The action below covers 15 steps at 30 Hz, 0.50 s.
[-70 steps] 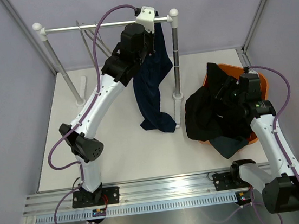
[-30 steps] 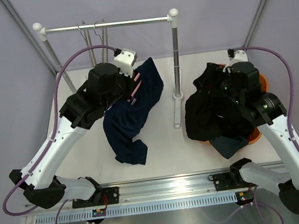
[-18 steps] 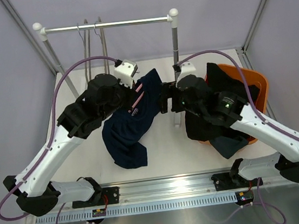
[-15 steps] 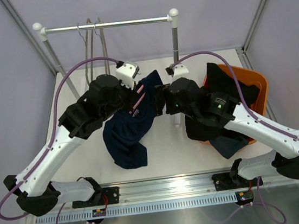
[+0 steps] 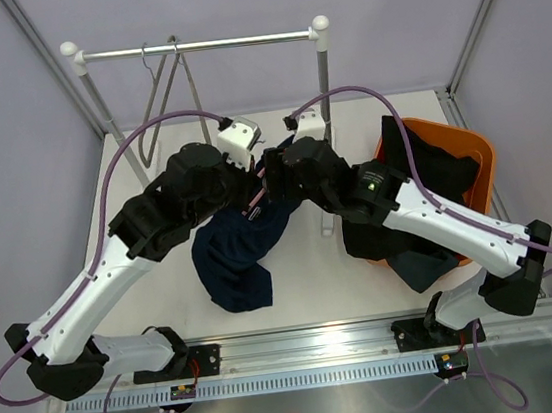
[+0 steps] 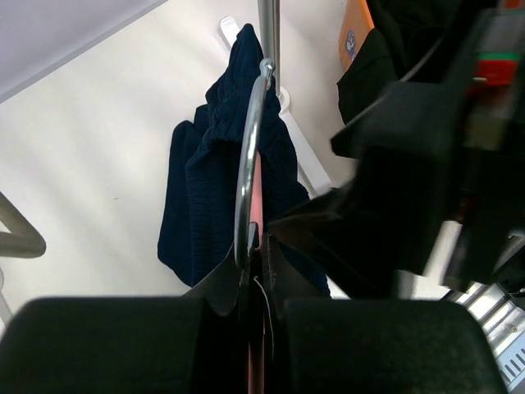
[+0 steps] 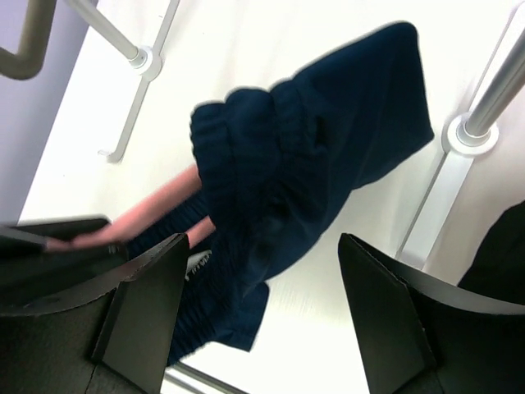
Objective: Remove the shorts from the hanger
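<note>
Navy blue shorts [image 5: 230, 257] hang limp from a pink hanger with a metal hook [image 6: 248, 148], their lower end lying on the table. My left gripper [image 5: 256, 181] is shut on the hanger [image 6: 258, 246] just below the hook. My right gripper [image 5: 274, 174] is open, right next to the left one at the waistband. In the right wrist view its jaws [image 7: 262, 271] stand wide apart over the shorts [image 7: 303, 164] and the pink hanger bar [image 7: 156, 212], touching neither. Black shorts [image 5: 383, 218] and a darker teal pair [image 5: 425, 267] lie heaped in the orange basket [image 5: 470, 142].
A metal clothes rack stands at the back, its rail [image 5: 196, 46] carrying two empty hangers [image 5: 164, 74]. Its right post [image 5: 323, 100] and foot [image 7: 459, 131] stand just behind the grippers. The basket sits at the right of the white table.
My left arm brought the hanger with the navy shorts off the rail and down toward the table. My right arm swung from the basket across to the shorts' waistband.
</note>
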Available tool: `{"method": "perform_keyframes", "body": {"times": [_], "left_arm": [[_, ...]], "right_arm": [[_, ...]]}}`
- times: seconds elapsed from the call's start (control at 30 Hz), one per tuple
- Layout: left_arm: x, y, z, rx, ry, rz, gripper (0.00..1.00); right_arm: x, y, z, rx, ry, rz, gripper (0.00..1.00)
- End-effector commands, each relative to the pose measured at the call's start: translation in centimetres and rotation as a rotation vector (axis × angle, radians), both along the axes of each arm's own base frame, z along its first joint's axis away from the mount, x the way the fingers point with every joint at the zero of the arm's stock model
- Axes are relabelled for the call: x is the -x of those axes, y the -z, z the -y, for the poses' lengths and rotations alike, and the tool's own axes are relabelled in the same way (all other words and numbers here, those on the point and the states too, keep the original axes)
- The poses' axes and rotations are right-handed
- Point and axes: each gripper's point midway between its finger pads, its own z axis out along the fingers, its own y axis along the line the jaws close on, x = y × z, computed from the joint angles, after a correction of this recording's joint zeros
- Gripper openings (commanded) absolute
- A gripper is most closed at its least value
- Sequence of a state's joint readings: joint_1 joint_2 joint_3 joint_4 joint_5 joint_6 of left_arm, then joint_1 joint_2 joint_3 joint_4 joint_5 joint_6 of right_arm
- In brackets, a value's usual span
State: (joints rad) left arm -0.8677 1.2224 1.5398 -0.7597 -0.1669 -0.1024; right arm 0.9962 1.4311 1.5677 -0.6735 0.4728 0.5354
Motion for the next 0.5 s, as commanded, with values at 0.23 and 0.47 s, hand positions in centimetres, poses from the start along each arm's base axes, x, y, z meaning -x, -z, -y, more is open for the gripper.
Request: {"method": "perform_keyframes", "body": {"times": [0.23,0.47], "left_arm": [[1.5,-3.4,-0.3,0.11,0.039,0.081,0.0],[3.4,-3.3,-1.7,0.11,0.075,0.076,0.0]], "right_arm": [[-2.6,-2.6,-0.4,-0.016,0.117,0.098,0.39],[-3.9,-4.1,1.6,0.049,0.212,0.139,0.0]]}}
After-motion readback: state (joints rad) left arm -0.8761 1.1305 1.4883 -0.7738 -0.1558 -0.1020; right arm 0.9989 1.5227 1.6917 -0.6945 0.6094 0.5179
